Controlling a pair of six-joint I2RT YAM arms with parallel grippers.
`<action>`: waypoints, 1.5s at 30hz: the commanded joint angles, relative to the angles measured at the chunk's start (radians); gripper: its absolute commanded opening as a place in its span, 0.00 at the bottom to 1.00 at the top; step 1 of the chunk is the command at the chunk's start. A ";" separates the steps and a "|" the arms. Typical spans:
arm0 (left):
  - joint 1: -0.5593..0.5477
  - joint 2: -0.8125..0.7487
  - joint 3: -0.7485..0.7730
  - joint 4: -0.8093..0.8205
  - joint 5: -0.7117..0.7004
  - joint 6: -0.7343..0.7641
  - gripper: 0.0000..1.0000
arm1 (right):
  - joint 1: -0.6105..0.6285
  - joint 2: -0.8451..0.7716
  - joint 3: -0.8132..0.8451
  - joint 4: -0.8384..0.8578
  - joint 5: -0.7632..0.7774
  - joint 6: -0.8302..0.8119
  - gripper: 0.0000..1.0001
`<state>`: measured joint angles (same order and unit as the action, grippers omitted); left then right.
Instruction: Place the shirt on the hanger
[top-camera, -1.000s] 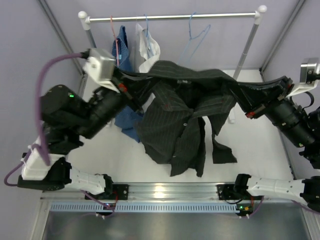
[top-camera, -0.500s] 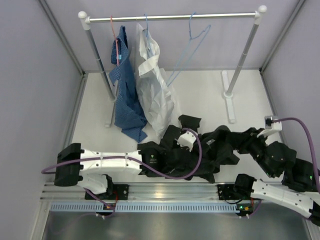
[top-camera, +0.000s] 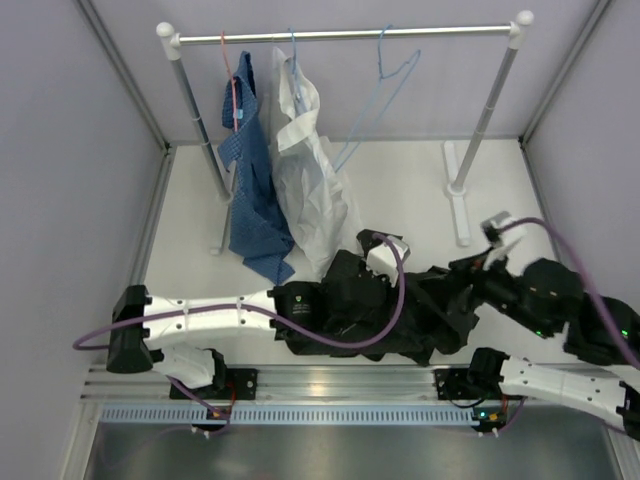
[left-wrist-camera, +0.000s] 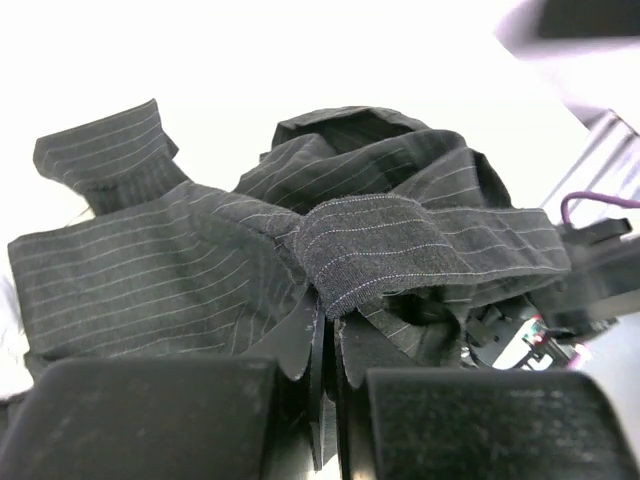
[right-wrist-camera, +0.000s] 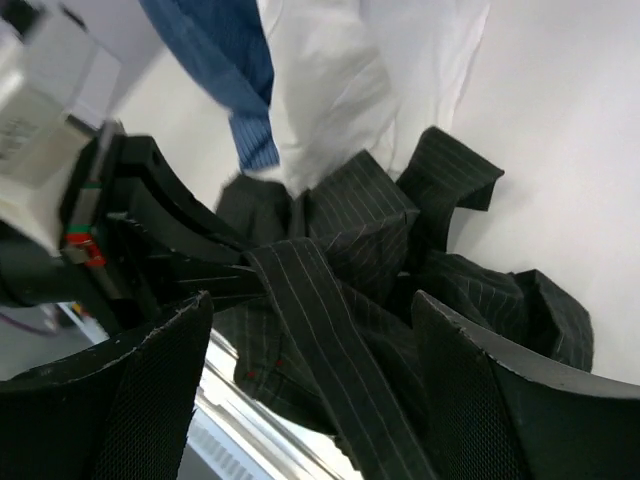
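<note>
The shirt (top-camera: 420, 315) has dropped from rack (top-camera: 340, 35) height into a heap on the table (top-camera: 400, 190), nearer than the rack's feet. A blue shirt (top-camera: 250, 190) and a white shirt (top-camera: 310, 170) hang at the rack's left. The hanger (top-camera: 385, 70) hangs bare rightward, with open table below. The left gripper (left-wrist-camera: 325, 300) pinches a fold. The right gripper (right-wrist-camera: 310, 300) gapes wide, a strip of the shirt lying loose between its fingers.

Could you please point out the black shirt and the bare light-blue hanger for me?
black shirt (top-camera: 440, 318): top view, crumpled middle of the heap.
light-blue hanger (top-camera: 381, 58): top view, wire neck below the hook.
</note>
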<state>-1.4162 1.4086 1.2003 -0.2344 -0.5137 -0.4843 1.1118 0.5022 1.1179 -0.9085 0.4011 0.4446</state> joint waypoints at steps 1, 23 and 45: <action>0.003 -0.045 0.064 -0.014 0.061 0.058 0.00 | 0.000 0.176 0.016 0.016 -0.122 -0.213 0.78; 0.020 -0.111 0.041 -0.017 0.081 0.023 0.00 | -0.001 0.110 -0.142 0.183 -0.030 -0.305 0.05; -0.049 0.033 0.054 -0.023 -0.178 -0.171 0.45 | -0.001 0.214 -0.018 0.102 0.212 -0.135 0.00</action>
<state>-1.4551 1.4433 1.2366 -0.2863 -0.6014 -0.6140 1.1114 0.7097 1.0443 -0.7971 0.5755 0.2703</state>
